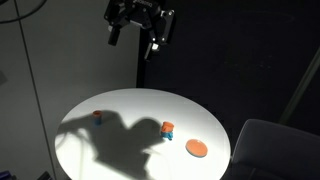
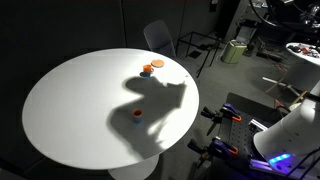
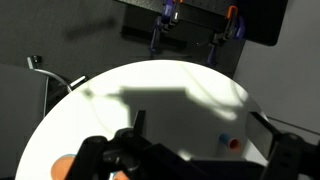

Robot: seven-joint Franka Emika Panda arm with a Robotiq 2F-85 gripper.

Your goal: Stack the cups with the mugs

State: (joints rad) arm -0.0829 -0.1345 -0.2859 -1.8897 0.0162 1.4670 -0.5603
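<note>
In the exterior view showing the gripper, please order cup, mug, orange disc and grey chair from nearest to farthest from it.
1. The cup, left, and the mug, right, both below the gripper: too close to call.
2. The orange disc, further right.
3. The grey chair, beyond the table, rightmost.

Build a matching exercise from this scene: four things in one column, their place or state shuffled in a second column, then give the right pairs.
Column A
1. cup
2. mug
3. orange disc
4. gripper

Column B
a. lies flat near the edge of the table
b. hangs high above the table, open and empty
c. stands alone, apart from the other two pieces
d. stands upright close beside the disc

Pairs: 1-c, 2-d, 3-a, 4-b
</note>
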